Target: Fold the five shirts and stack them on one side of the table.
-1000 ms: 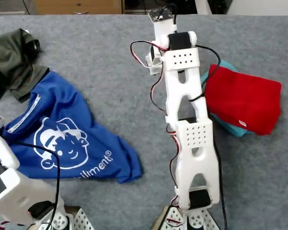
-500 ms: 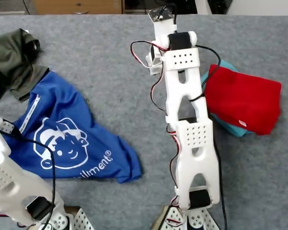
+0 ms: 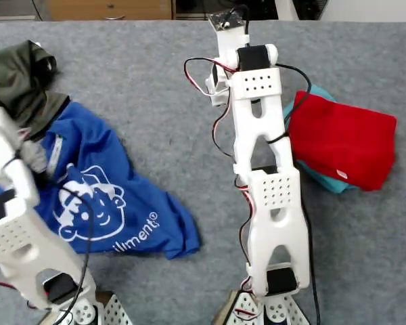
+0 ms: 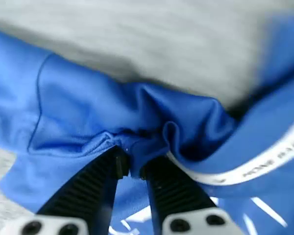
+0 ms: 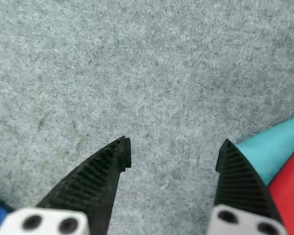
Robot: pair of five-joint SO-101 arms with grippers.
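**Blue shirt** (image 3: 115, 203): unfolded and rumpled on the left part of the table (image 3: 155, 101), printed side up, one corner trailing toward the middle. Its far edge meets the olive shirt (image 3: 17, 81), which lies in a crumpled heap at the far left corner. Whether the two overlap cannot be told.

**Left end effector** (image 4: 134, 164): jaws almost closed, pinching a raised fold of the blue shirt close to its white stripe (image 4: 255, 161). The grip appears to take only a thin ridge of cloth.

**Red shirt** (image 3: 342, 139): folded, lying on top of the folded teal shirt (image 3: 318, 177) at the right side of the table, well apart from the blue shirt. Teal edges show from under the red.

**Right end effector** (image 5: 174, 156): jaws wide apart, holding nothing, over bare table near the far edge, just beside a corner of the teal shirt.

**Assessment:** two shirts look finished and stacked on the right. The step in hand is judged to be the blue shirt, at the stage of drawing it flat before its first fold.

**Next move:** it calls for lifting the pinched edge and pulling it clear of the olive shirt. The right arm should probably take an opposite edge, since a single-point pull is likely to bunch the cloth.

**Risks:** the thin pinch may slip, and the olive shirt may be dragged along.
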